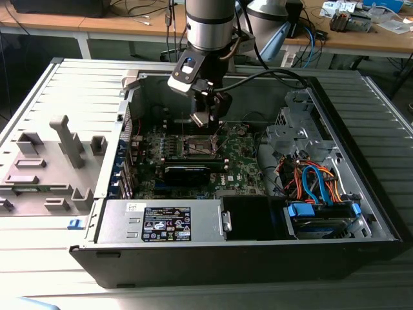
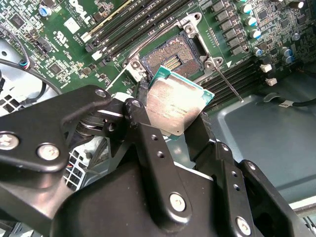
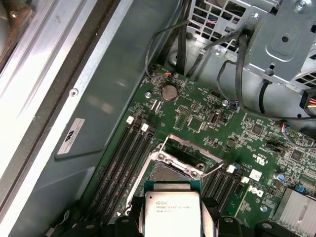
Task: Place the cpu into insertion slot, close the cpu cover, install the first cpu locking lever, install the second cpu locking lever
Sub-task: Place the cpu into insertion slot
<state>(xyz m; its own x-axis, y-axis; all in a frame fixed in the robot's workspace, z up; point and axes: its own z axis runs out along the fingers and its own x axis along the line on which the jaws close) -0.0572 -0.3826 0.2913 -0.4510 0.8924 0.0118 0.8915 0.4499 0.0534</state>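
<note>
The end effector clamps the cpu between its fingers — the uncovered insertion slot lies just beyond its fingertips, on the green motherboard below.

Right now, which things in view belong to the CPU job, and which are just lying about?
Job:
- cpu, held in the gripper
- slot, bare
- cover, open
- lever

Lying about:
- memory slots
- coin cell
- power supply
- drive cables
- grey fixture

wrist views close over insertion slot
</note>
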